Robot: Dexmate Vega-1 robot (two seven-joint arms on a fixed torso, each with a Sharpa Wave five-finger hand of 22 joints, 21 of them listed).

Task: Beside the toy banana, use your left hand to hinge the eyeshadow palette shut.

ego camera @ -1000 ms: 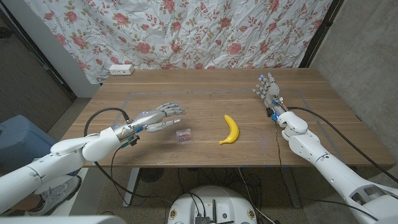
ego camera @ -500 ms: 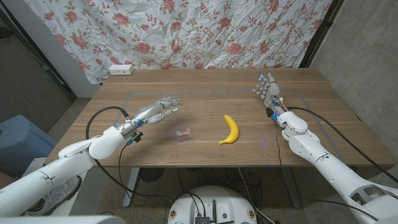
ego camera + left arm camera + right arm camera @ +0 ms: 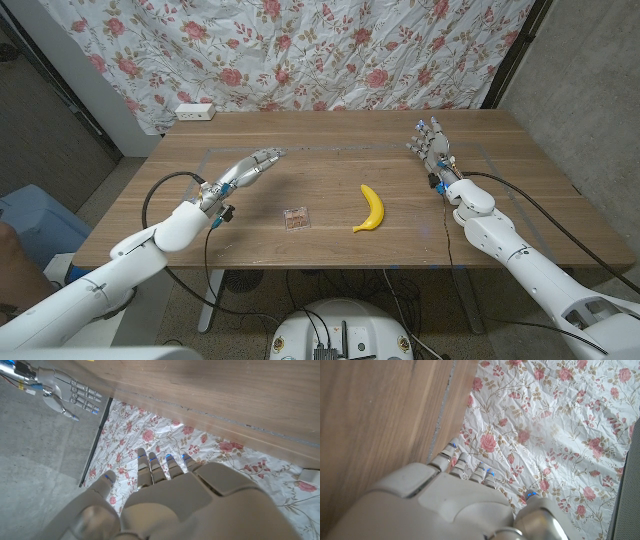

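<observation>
Though closed, palette (image 3: pixel 294 218) beside banana (image 3: pixel 371 208)

We have glossy white shells on both arms, with black cables looping along them. Our left hand (image 3: pixel 248 168) and right hand (image 3: pixel 430 140) are silver-grey metal, their jointed fingers (image 3: pixel 159 466) tipped with small blue lights.

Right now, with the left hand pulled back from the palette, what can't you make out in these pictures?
- Eyeshadow palette, head view: too small to tell whether the lid is fully shut.
- Left hand, head view: its palm side is turned away from the camera.
- Left wrist view: the camera points off the table toward the floral cloth.
- Right hand, head view: can't tell exactly how high it is above the table.
</observation>
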